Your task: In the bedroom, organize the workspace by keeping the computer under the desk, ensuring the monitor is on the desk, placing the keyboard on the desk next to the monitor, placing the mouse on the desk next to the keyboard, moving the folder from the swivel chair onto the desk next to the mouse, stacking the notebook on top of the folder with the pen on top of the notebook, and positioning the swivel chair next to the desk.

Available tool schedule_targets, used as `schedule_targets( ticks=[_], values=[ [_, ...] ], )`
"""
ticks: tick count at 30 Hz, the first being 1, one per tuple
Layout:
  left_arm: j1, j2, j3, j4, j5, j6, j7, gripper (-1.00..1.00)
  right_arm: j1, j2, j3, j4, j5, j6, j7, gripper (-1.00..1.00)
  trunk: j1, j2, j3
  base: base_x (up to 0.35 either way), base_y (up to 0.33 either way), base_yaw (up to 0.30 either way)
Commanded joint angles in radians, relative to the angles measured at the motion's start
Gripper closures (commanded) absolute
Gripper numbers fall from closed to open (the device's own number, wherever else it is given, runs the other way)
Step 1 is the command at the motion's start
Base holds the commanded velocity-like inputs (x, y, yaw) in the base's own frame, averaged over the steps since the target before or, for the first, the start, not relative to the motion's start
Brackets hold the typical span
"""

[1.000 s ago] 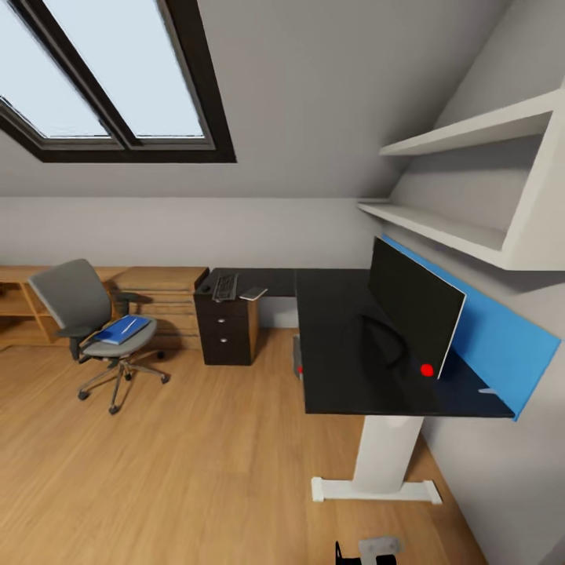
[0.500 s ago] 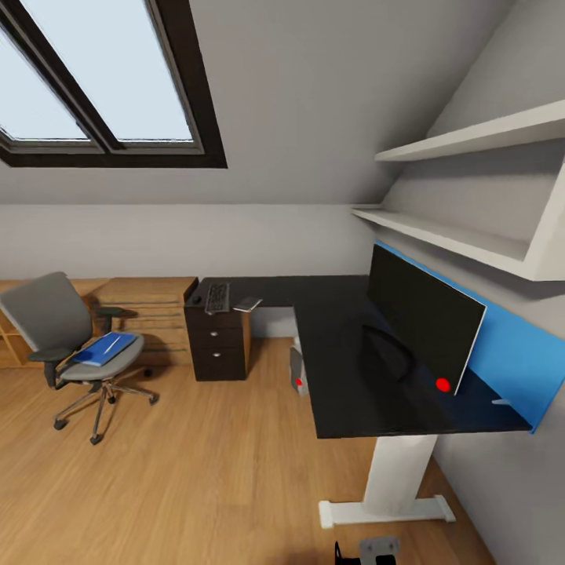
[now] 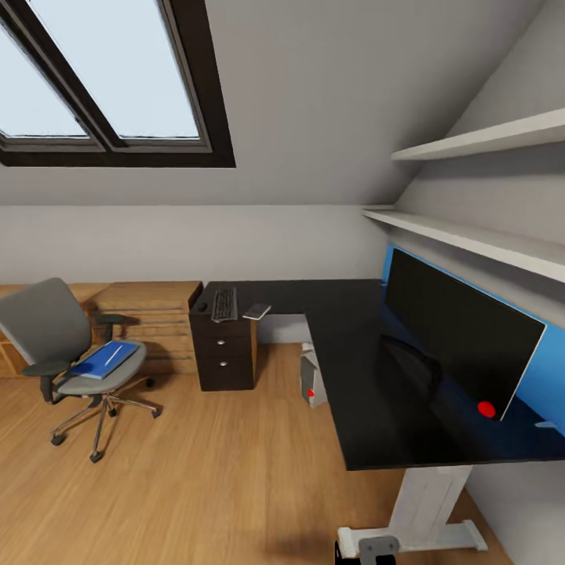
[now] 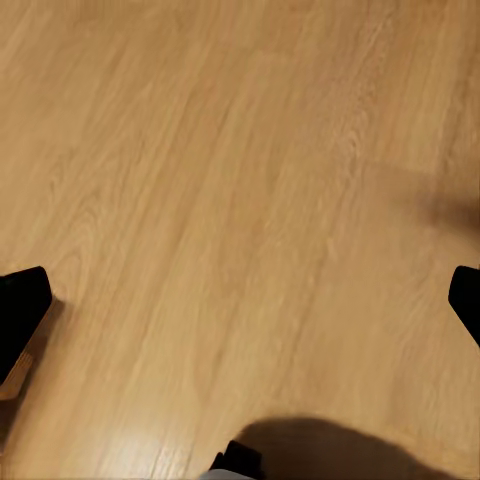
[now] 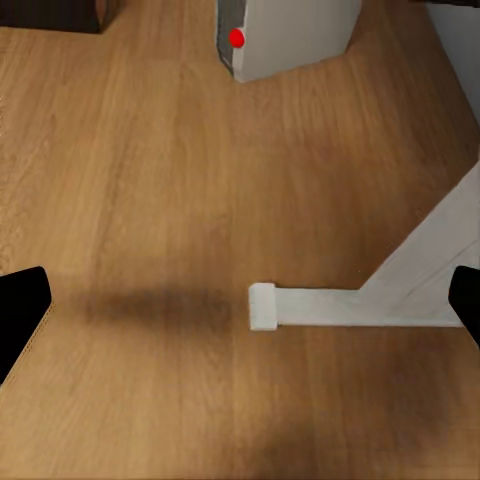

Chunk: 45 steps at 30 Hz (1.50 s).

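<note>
Left gripper (image 4: pixel 240 300): fingers spread wide, nothing between them, bare wooden floor (image 4: pixel 230 180) beneath. Right gripper (image 5: pixel 240 300): fingers likewise spread and empty, over floor with the white desk foot (image 5: pixel 330 305) just below and the computer (image 5: pixel 285 35) farther ahead under the desk (image 3: pixel 369 377). Ahead on the desk: monitor (image 3: pixel 459 329) along the wall side, keyboard (image 3: pixel 224 304) and mouse (image 3: pixel 203 306) at the far end; swivel chair (image 3: pixel 67 353) well apart, carrying blue folder (image 3: pixel 103 360) with pen (image 3: pixel 115 355) on it.
</note>
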Motion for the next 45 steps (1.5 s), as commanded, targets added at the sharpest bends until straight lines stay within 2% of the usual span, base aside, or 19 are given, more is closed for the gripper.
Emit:
schedule_targets(
  ticks=[1, 28, 45],
  values=[
    [-0.001, 0.002, -0.008, -0.002, 0.011, -0.005, 0.007, -1.0, -0.001, 0.001, 0.009, 0.002, -0.01, -0.004, -0.002, -1.0, 0.001, -0.001, -0.001, 0.28, 0.223, 0.0],
    [-0.001, 0.0, -0.008, -0.002, 0.01, -0.004, 0.007, -1.0, -0.001, 0.001, 0.009, 0.002, -0.01, -0.002, -0.002, -1.0, 0.001, -0.001, -0.001, 0.282, 0.219, 0.0],
    [-0.001, -0.001, -0.01, -0.002, 0.006, -0.005, 0.009, -1.0, 0.0, 0.0, 0.008, 0.001, -0.009, -0.004, -0.002, -1.0, 0.001, -0.001, -0.001, 0.329, 0.018, 0.0]
  ],
)
